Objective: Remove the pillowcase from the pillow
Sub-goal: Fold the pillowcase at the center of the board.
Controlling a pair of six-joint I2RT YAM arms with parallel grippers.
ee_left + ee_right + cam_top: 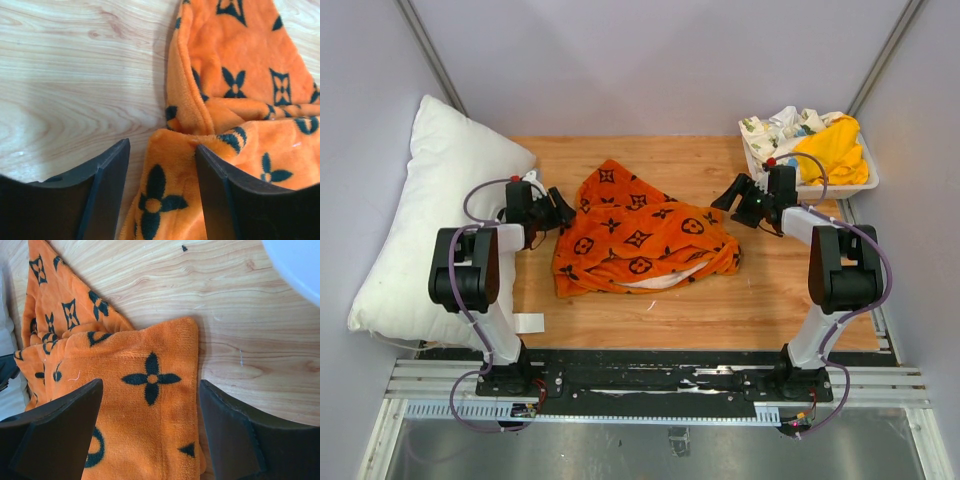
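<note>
plush orange pillowcase (pixel 640 235), fleecy nap, printed with black flower, diamond and circle motifs, crumpled in a low, folded heap at the middle of the wooden table (pixel 790 300). pale planks with wavy grain and a slight sheen.

plain white pillow (pixel 430 220), plump and smooth, out of the case, propped at the table's left edge against the wall, beside the left arm.

left gripper (pixel 563 208) low at the heap's left edge. dark, flat-faced jaws parted, astride a rolled orange fold, the right jaw against the pile, the left one just clear of it over bare wood. nothing pinched.

right gripper (pixel 725 195) at the heap's right corner. jaws spread wide above a flat, square-cornered flap with a stitched hem and one black flower between them. no grip on the fabric.

at the far right corner, white plastic basket (pixel 840 186), rectangular, heaped with a rumpled yellow cloth (pixel 835 150) and a floral-print cloth (pixel 775 128).
</note>
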